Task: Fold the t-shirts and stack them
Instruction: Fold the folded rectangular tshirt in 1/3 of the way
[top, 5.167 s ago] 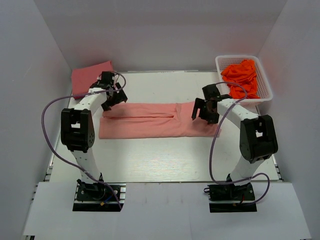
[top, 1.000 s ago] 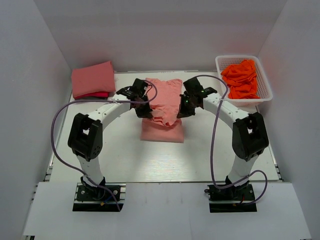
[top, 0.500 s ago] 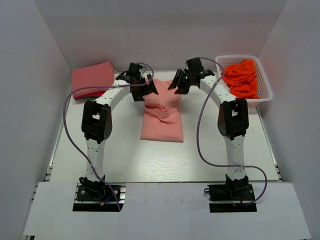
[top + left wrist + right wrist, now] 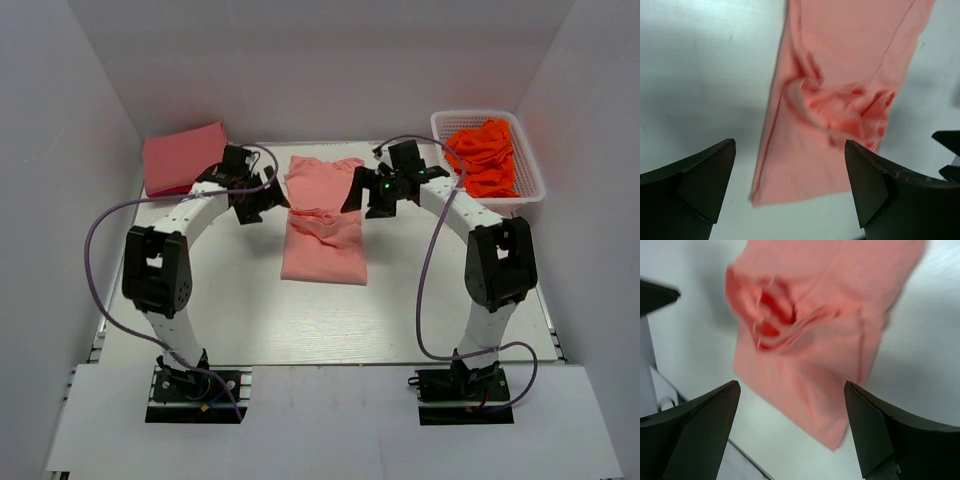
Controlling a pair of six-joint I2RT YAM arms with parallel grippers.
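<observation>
- A white basket sits at the far right corner of the table, with a heap of orange clothes inside it.
- At the far left corner lies a stack of folded shirts – salmon on top, with a deeper pink edge showing at its near side.
- The salmon shirt being worked on lies mid-table as a long folded strip running from near to far. A rumpled bunch crosses its middle.
- Its far end reaches close to the back edge of the table. A broad stretch of bare table lies between its near hem and the arm bases, and white walls close in the left, right and back.
- Both arms arch up from their bases and bend inward. The left gripper is just beside the strip's left edge and the right gripper just beside its right edge.
- Both wrist views look down on the rumple – the left fingers and the right fingers are spread wide with nothing between them.
</observation>
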